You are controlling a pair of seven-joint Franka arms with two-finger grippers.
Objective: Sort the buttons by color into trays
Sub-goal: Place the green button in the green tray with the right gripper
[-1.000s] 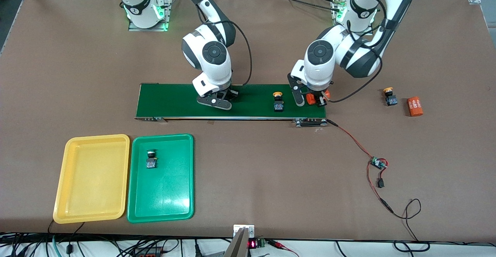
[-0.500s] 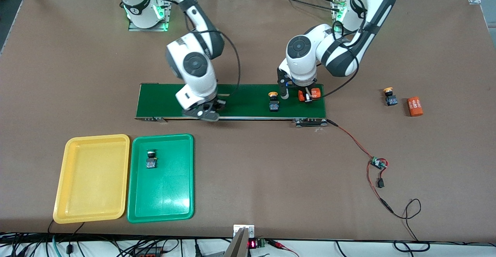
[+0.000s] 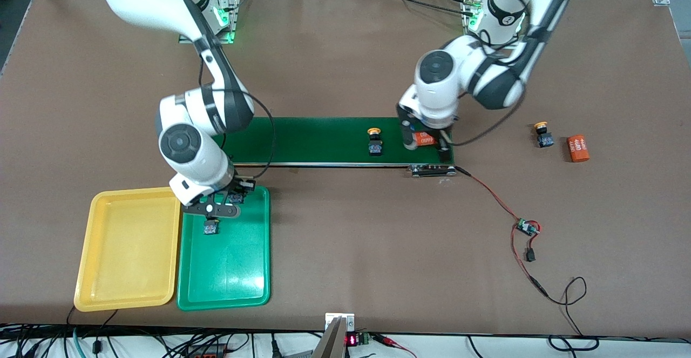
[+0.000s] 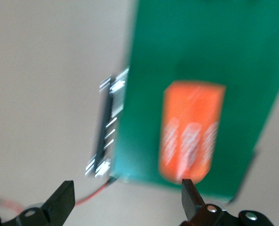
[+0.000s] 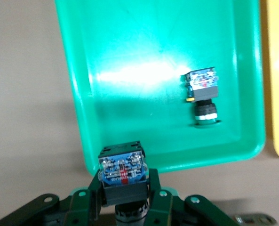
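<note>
Right gripper (image 3: 222, 205) hangs over the green tray (image 3: 227, 271), clamped on a green button (image 5: 123, 176); another green button (image 3: 210, 227) lies inside. Left gripper (image 3: 426, 144), spread wide, is above an orange cylinder (image 4: 191, 134) on the conveyor belt (image 3: 318, 139), near a yellow button (image 3: 374, 143).

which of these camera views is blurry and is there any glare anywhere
Left wrist view: motion-blurred, smearing the orange cylinder with white print on the dark-green conveyor belt. Right wrist view: fairly sharp, white glare on the shallow green plastic tray's floor. Front view: sharp, evenly lit, faint sheen on that tray.
</note>
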